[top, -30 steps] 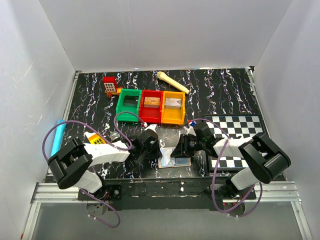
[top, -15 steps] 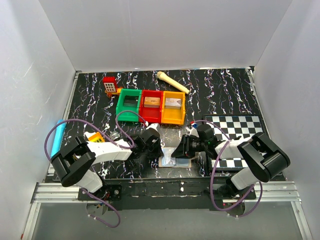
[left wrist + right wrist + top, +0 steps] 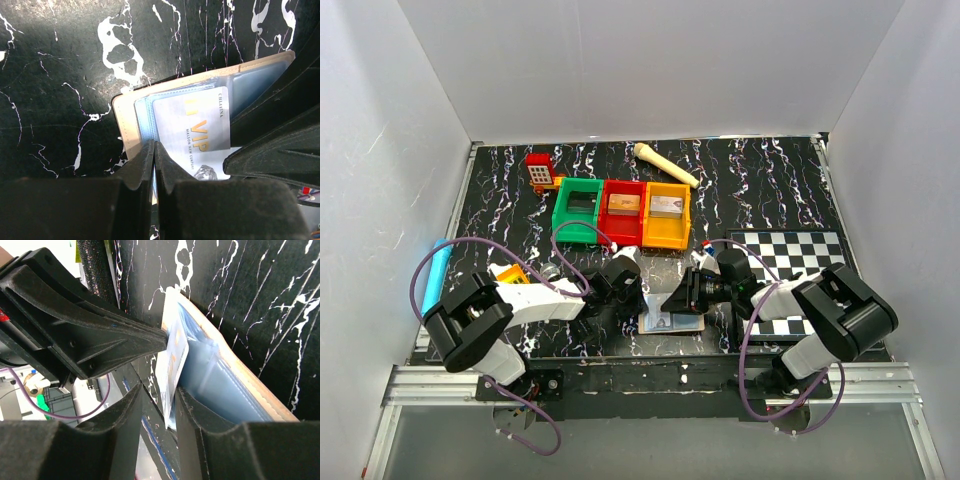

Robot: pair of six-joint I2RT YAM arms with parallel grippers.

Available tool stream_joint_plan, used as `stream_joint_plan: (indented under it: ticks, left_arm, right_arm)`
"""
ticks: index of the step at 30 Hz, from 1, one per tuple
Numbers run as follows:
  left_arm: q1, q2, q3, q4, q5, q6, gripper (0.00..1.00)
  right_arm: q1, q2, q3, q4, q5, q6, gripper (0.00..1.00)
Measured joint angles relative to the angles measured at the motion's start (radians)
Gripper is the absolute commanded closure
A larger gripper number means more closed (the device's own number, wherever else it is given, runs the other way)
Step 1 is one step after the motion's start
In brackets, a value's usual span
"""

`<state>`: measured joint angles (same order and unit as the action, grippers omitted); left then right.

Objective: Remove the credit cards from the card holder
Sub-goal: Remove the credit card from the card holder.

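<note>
Card holder (image 3: 672, 320) lies open on the table on the arms' side of the yellow bin (image 3: 665, 237), with the left gripper (image 3: 638, 296) and right gripper (image 3: 670, 300) meeting over it. Left wrist: jaws pressed together, tips on the holder's tan rim, VIP card (image 3: 195, 125) sticking out of its pocket. Right wrist: fingers narrowed around the card's raised edge; can't tell if clamped. Best to keep the holder pinned, pinch the card fully and pull along the pocket. Versus a second ago: left gripper still at the holder; holder unmoved.
</note>
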<state>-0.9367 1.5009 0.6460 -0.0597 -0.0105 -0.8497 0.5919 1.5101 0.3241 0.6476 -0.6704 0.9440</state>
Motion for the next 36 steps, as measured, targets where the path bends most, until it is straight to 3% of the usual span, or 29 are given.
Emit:
stream_joint_plan:
  ticks: [24,36]
  left_arm:
    - [0.005,0.021,0.000,0.050,0.053,0.031,1.00]
    - [0.005,0.021,-0.002,0.051,0.047,0.015,1.00]
  right_arm:
    - [0.002,0.101,0.048,0.033,-0.025,0.026,0.61]
    - [-0.004,0.047,0.048,-0.041,-0.025,-0.009,0.63]
